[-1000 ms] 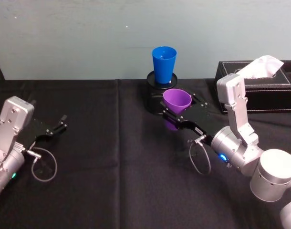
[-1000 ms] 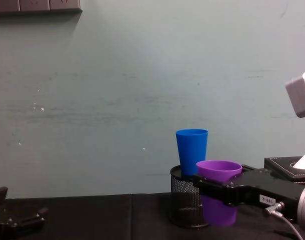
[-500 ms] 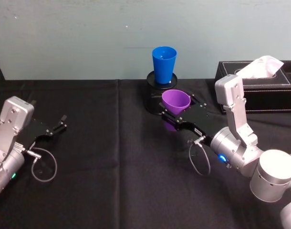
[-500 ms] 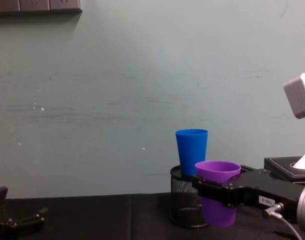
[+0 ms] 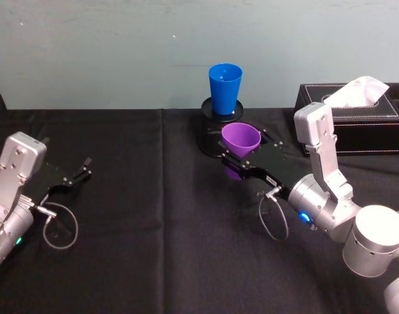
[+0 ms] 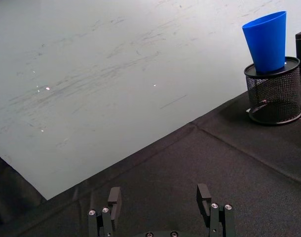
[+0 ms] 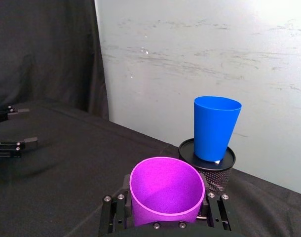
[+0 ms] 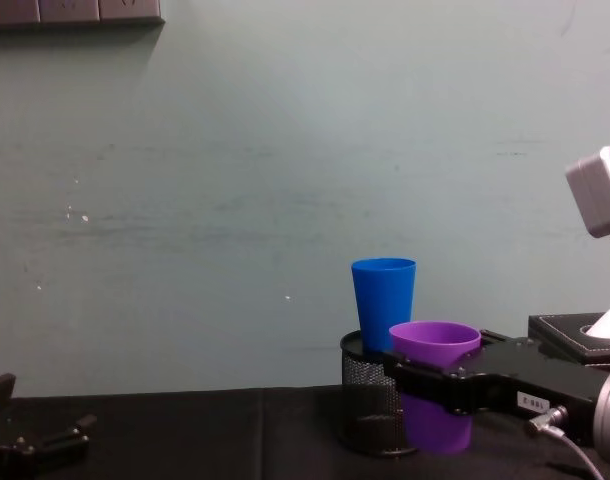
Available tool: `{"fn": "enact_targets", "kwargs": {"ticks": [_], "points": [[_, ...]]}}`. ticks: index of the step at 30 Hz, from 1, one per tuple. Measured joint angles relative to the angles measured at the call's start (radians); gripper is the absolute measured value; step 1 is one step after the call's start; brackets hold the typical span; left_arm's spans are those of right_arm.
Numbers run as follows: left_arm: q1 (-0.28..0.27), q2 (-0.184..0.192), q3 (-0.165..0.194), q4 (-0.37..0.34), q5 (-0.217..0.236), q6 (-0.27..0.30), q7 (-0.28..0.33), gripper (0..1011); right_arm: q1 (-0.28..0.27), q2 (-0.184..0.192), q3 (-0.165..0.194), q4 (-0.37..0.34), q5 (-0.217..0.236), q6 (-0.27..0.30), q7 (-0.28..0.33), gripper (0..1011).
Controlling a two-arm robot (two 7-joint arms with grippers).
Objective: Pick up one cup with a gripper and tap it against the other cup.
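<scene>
Where the purple cup (image 5: 241,139) sits: upright, just near-right of the black mesh holder (image 5: 216,134); whether the two touch, cannot tell.
Right gripper (image 5: 242,154): clamped on the purple cup's sides below its rim, reaching in from the right.
Blue cup (image 5: 225,88): standing in the holder's top, beyond the purple cup, with a gap between the two.
Edges: purple rim about level with the holder's rim in the chest view.
Open room: bare black cloth (image 5: 154,229) to the left and near; tissue box (image 5: 356,118) stands to the right.
Left gripper (image 5: 86,167): fingers apart, low over the cloth at the left edge, well apart from both cups.
</scene>
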Motion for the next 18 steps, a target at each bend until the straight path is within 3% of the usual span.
{"fn": "enact_targets", "kwargs": {"ticks": [18], "points": [[0.0,0.0,0.0,0.0,0.0,0.0,0.0,1000,0.0,0.0,-0.001,0.0,-0.001,0.0,0.0,749]]}}
